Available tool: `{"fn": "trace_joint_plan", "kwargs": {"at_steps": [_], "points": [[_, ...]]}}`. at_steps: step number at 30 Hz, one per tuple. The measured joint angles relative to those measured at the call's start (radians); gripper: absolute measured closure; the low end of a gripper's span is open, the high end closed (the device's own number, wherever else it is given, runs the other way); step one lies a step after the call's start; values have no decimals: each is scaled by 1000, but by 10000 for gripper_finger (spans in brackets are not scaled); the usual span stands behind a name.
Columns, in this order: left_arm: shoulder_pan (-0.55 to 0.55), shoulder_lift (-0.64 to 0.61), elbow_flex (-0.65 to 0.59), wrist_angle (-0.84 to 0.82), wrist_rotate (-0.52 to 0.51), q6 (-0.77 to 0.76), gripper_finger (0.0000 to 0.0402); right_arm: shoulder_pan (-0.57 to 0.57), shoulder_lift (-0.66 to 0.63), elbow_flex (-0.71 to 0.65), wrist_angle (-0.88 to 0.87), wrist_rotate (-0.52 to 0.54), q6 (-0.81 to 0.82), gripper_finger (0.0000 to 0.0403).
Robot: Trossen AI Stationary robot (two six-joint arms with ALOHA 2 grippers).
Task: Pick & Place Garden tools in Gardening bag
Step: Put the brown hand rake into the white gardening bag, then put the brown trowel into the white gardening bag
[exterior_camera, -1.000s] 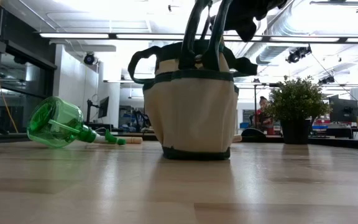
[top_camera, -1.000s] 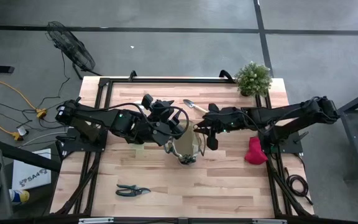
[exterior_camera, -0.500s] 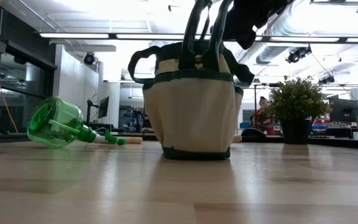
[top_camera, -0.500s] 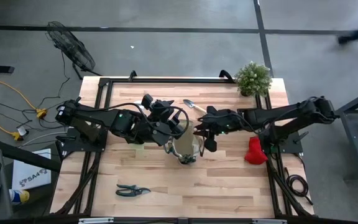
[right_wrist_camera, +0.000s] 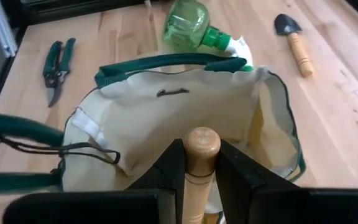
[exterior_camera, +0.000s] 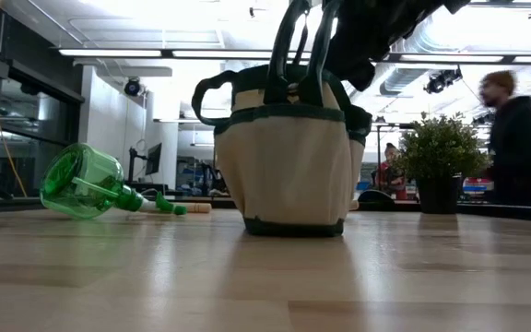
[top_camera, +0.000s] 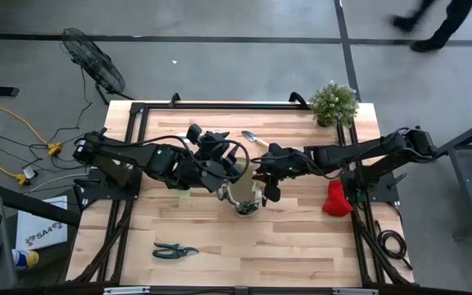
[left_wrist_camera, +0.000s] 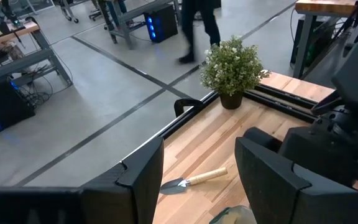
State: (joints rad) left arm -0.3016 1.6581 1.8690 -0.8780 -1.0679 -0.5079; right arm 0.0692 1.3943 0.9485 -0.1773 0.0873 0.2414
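A wooden tool handle (right_wrist_camera: 201, 155) is being pinched by the right pincer (right_wrist_camera: 199, 163) directly above the open mouth of the gardening bag (top_camera: 244, 195), which is standing mid-desk (top_camera: 220, 238). The left pincer (left_wrist_camera: 199, 168) is being held spread beside the bag. A trowel (top_camera: 255, 138), green spray bottle (exterior_camera: 88, 184), pruners (top_camera: 173, 250) and red glove (top_camera: 336, 198) are lying on the desk.
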Motion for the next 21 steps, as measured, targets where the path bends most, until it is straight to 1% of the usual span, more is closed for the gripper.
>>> {"fn": "trace_joint_plan", "kwargs": {"at_steps": [2,7,10,21], "points": [[0,0,0,0,0,0,208,0,-7,0,0,11,-2,344],[0,0,0,-3,0,3,208,0,-29,0,-4,6,-1,305],[0,0,0,-9,0,3,208,0,-41,0,-3,-15,1,292],[0,0,0,-16,3,5,208,0,-97,0,-72,-13,4,286]]}}
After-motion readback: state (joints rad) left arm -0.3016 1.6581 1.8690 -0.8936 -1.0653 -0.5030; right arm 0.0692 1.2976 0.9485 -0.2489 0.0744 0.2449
